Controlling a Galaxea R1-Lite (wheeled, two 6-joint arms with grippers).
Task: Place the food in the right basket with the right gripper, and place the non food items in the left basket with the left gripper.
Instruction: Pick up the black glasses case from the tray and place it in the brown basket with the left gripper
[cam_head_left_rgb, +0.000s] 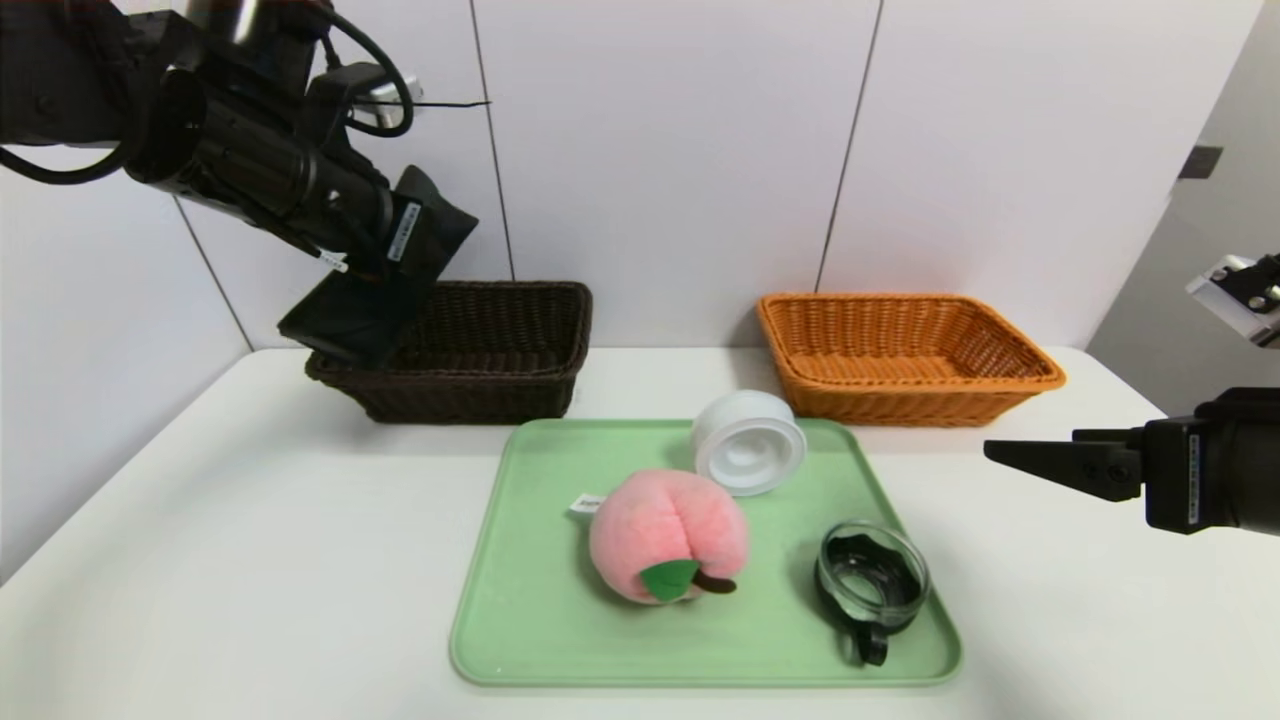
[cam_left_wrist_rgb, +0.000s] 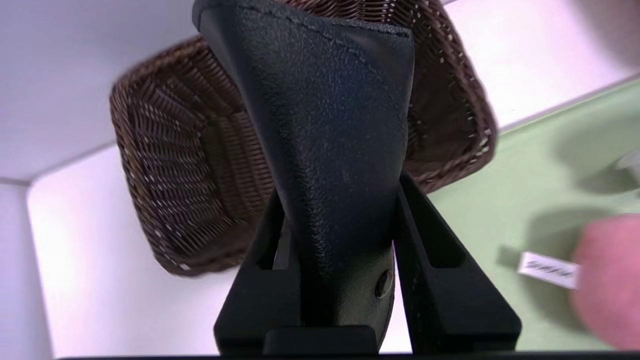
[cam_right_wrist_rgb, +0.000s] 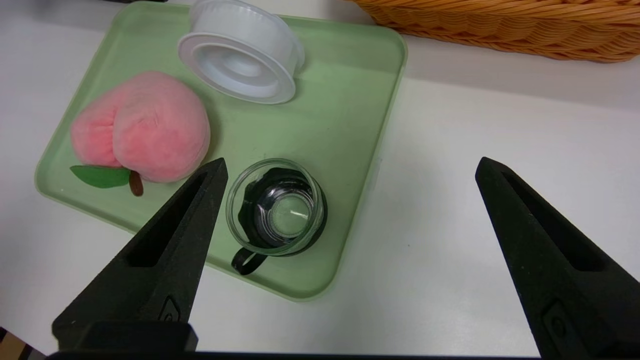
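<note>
The black pouch (cam_left_wrist_rgb: 325, 125) is clamped in the left gripper's (cam_head_left_rgb: 375, 270) shut jaws above the dark brown basket (cam_head_left_rgb: 500, 345) at the tabletop's far-left edge. The right wrist view shows the right gripper's (cam_right_wrist_rgb: 350, 167) jaws spread wide and empty, above the tray's (cam_right_wrist_rgb: 345, 100) glass cup (cam_right_wrist_rgb: 276, 210), beside the peach (cam_right_wrist_rgb: 142, 125).

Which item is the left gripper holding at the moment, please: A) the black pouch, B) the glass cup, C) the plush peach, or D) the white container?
A: the left gripper is shut on the black pouch by the brown basket.
</note>
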